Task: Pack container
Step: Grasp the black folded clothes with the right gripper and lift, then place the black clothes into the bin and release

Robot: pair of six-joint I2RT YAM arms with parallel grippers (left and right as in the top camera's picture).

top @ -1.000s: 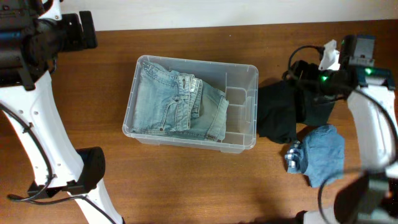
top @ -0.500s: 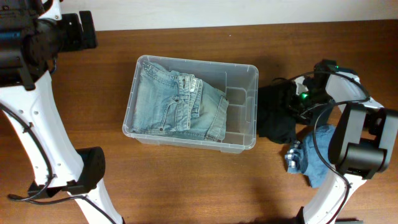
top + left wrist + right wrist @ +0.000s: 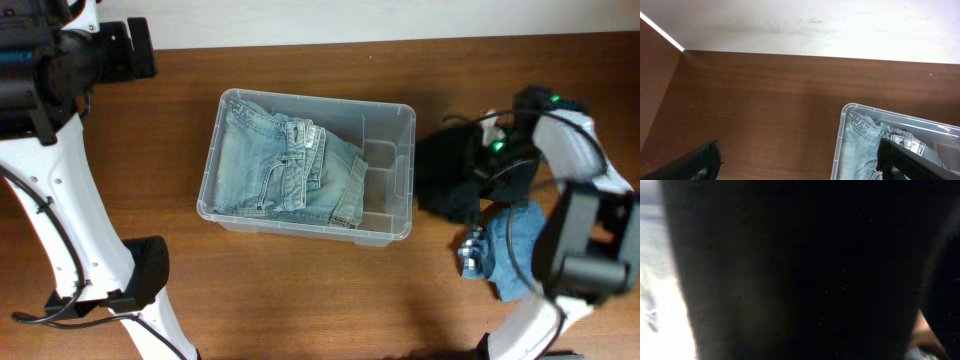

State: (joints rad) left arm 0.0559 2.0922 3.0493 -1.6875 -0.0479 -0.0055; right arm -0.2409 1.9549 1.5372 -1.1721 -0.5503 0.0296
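The right gripper (image 3: 484, 165) was down in the black garment (image 3: 450, 190), its fingers lost among the folds in the overhead view. The right wrist camera showed almost nothing but dark cloth pressed against the lens. The jaws were nearly shut and still closing on the cloth.

Just behind that gripper, toward the arm's own base, a blue garment (image 3: 520, 245) lay on the counter (image 3: 300, 290), touching the black one. To the gripper's left, just beyond the black garment, stood the container (image 3: 318, 98). Folded jeans (image 3: 285, 165) filled its far part, and the strip nearest the gripper looked bare.

Judgement: the step in hand was picking up the black garment for packing. The next move calls for a firm pinch on the cloth, a lift high enough to clear the rim, then a carry leftward to the container. Loose cloth may trail over the container's wall.

The left gripper (image 3: 800, 165) hung with its fingers spread wide, holding nothing. The container's corner (image 3: 850, 107) lay ahead of it and to its right.
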